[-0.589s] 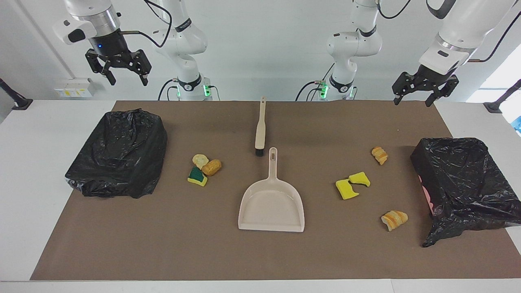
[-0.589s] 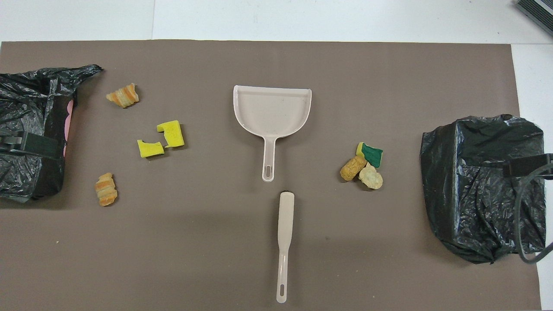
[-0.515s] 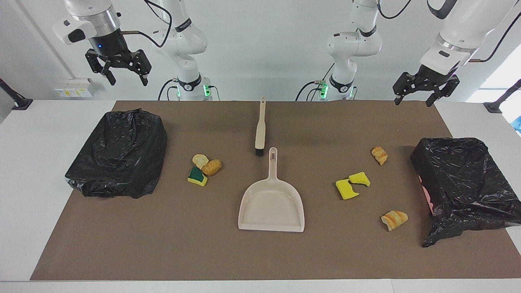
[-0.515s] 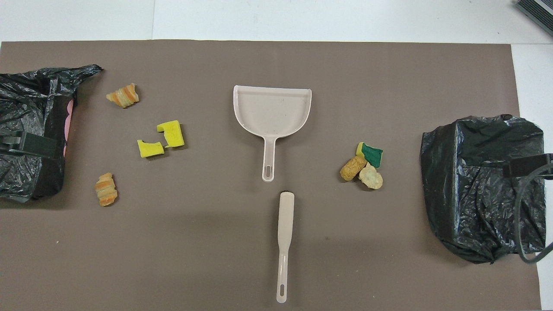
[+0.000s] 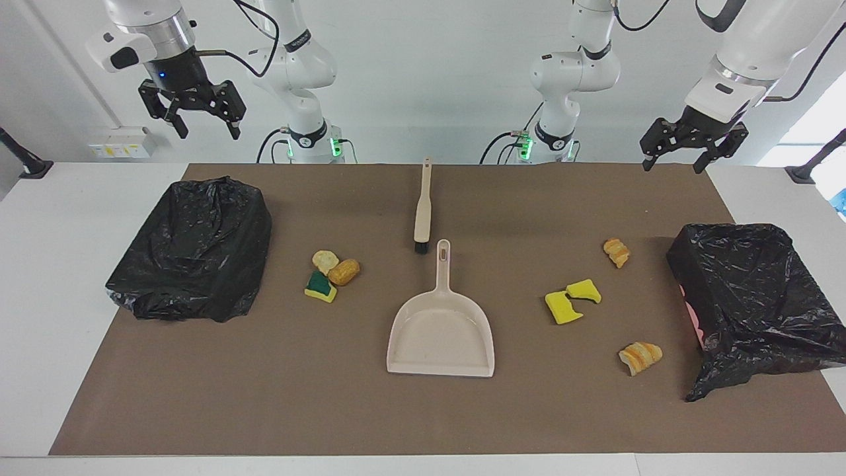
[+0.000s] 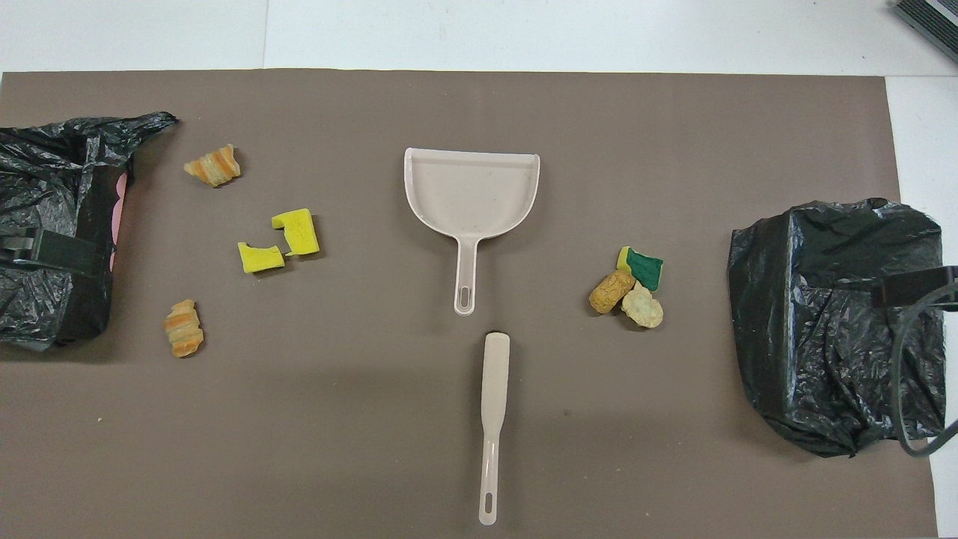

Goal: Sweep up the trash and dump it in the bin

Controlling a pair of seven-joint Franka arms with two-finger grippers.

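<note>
Facing view: the right tool (image 5: 199, 121) hangs with fingers spread wide and nothing in them above the black-lined bin (image 5: 192, 248); the left tool (image 5: 689, 147), equally wide and bare, is above the counter (image 5: 73, 238) edge near the other bin (image 5: 750, 297). The dustpan (image 5: 441, 330) holds nothing.

Overhead view: the trash lies on the brown mat (image 6: 374, 419): sponge chunks (image 6: 281, 241) and bread lumps (image 6: 183, 328) toward one bin, a green-topped piece (image 6: 642, 267) with two lumps (image 6: 625, 299) toward the other. The brush (image 6: 492, 419) lies nearer the robots than the dustpan.
</note>
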